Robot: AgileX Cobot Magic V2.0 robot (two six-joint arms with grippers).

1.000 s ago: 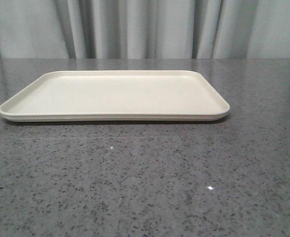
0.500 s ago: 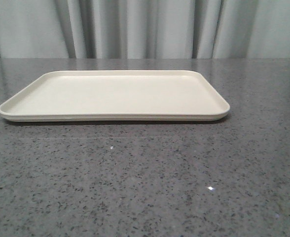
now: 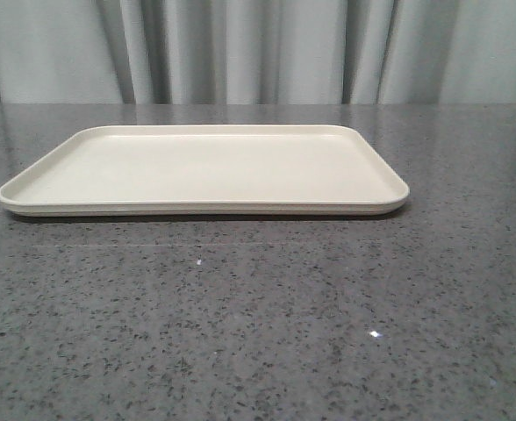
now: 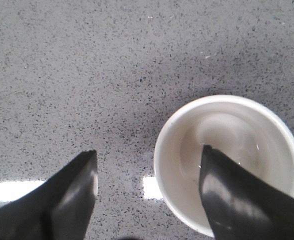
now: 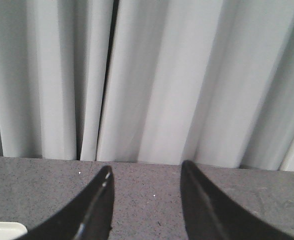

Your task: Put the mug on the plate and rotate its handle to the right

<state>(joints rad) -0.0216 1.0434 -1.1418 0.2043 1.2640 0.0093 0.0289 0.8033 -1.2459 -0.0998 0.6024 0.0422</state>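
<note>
On the speckled grey stone table [image 3: 258, 316], toward its far side, lies the large flat cream-coloured rectangular plate [image 3: 30, 195] with rounded corners and a low raised rim. From the front, its long near edge runs about three quarters of the width of the view, with a narrow strip of bare stone off the left end, a wide stretch off the right end and a broad stretch of open stone between it and the near edge of the view. Pale grey pleated curtains [image 3: 258, 53] hang behind the table's back edge. Neither arm shows in this front view.

Compared with the front views of a second and half a second ago, the plate sits in the same place and the stone around it looks the same.

The white cylindrical mug [image 4: 237, 130] shows only in the left wrist view, standing upright on the grey stone with its round mouth facing the camera. The left gripper [image 4: 147, 177] is spread wide: one black finger [image 4: 237, 200] lies over the mug's mouth, while the other finger lies over bare stone outside the near wall. Whether either finger touches the mug I cannot tell. The handle is not visible.

The right gripper [image 5: 146, 200] is also spread apart, holding nothing, with the curtains ahead of it and a corner of the plate beside one finger.
</note>
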